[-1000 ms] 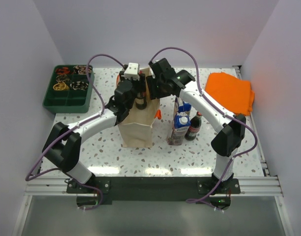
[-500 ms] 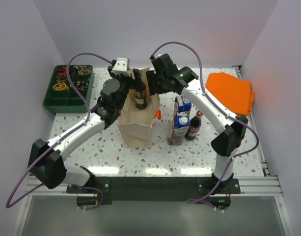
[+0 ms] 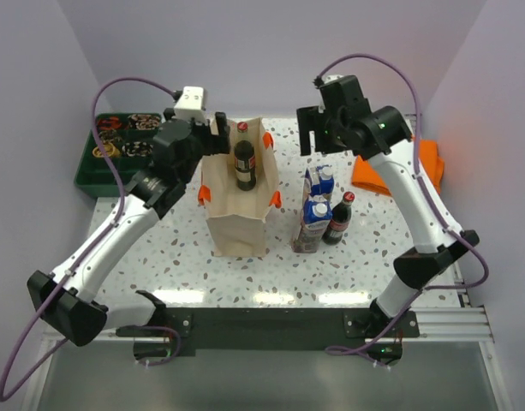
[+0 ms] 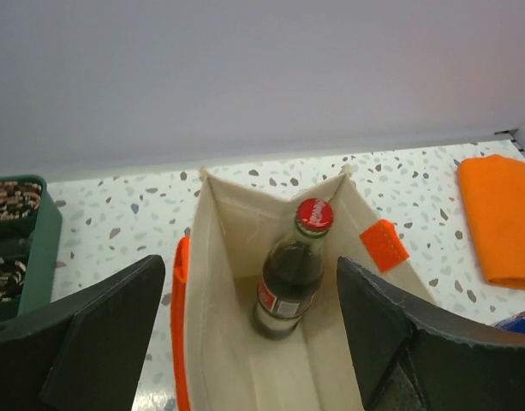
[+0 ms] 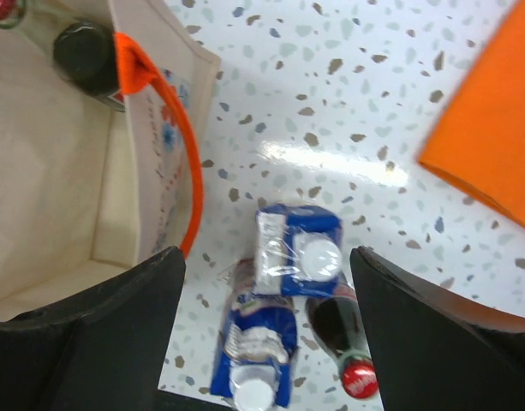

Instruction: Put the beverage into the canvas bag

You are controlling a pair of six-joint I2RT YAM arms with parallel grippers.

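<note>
The beige canvas bag with orange handles stands upright mid-table, also in the left wrist view and the right wrist view. A dark cola bottle with a red cap stands upright inside it, seen in the left wrist view too. My left gripper is open and empty, raised above the bag's left rim. My right gripper is open and empty, raised above two blue cartons and a second cola bottle, which the right wrist view shows below it.
A green tray with compartments of small items sits at the back left. A folded orange cloth lies at the back right, partly behind my right arm. The two cartons stand right of the bag.
Both grippers have drawn away from the bag's mouth: the left one up and to the left, the right one up and to the right. The bottle now stands free inside the bag.
</note>
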